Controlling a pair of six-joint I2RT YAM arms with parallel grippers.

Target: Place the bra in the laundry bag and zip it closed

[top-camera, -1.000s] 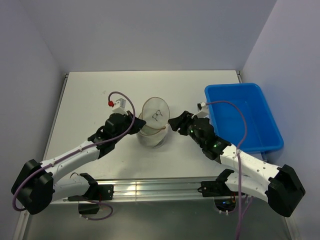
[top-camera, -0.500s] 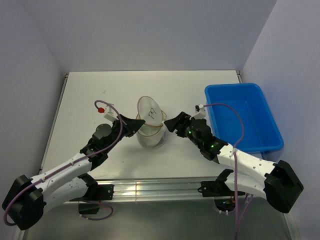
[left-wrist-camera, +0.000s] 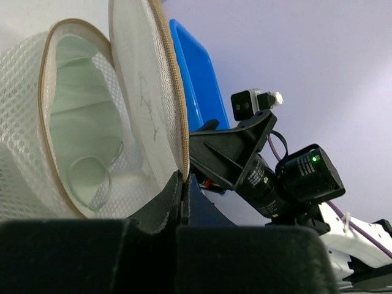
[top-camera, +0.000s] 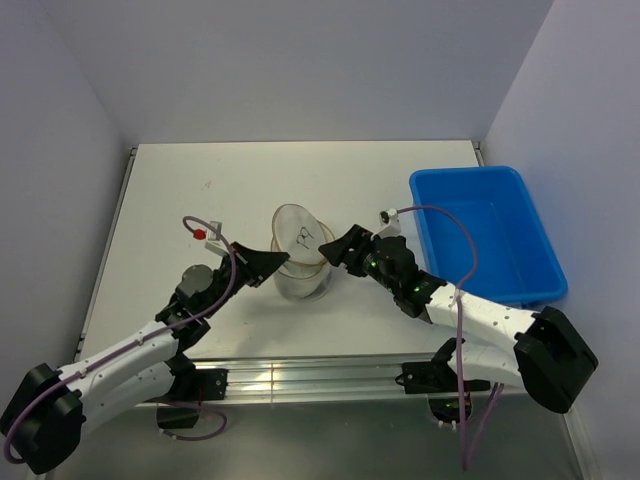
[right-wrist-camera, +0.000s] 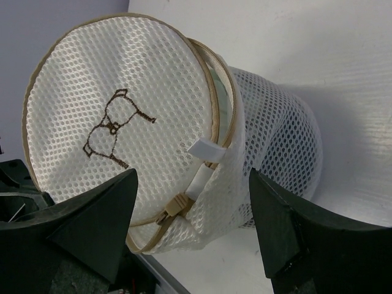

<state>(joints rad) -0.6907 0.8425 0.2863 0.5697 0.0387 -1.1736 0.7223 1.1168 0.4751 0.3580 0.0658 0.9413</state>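
Looking down from the top external view, the laundry bag (top-camera: pixel 300 280) is seen standing on the white table (top-camera: pixel 180 190) between the two arms, with the blue bin (top-camera: pixel 470 178) set off to its right. Its round lid (top-camera: pixel 300 234) is held up on edge over the mouth, which is left partly uncovered. The left gripper (top-camera: pixel 280 259) is brought against the lid's left rim, and the right gripper (top-camera: pixel 336 250) is held just beside the bag's right side. In the left wrist view, the left fingers are shown pressed together on the tan zip rim of the lid, so that the lid is pinched there. The pale green bra (left-wrist-camera: pixel 79 116) is seen inside the mesh drum through the gap between lid and body, a strap loop lying low in the opening. In the right wrist view, the right fingers (right-wrist-camera: pixel 92 226) are spread wide, one at each side, and nothing is gripped between them. The lid's face, with its dark stitched mark (right-wrist-camera: pixel 113 125), is turned to this camera. The tan zip slider (right-wrist-camera: pixel 174 209) is found at the lower rim, between the spread fingers and below a small white tab (right-wrist-camera: pixel 202 149). Whether those fingertips touch the mesh cannot be told.
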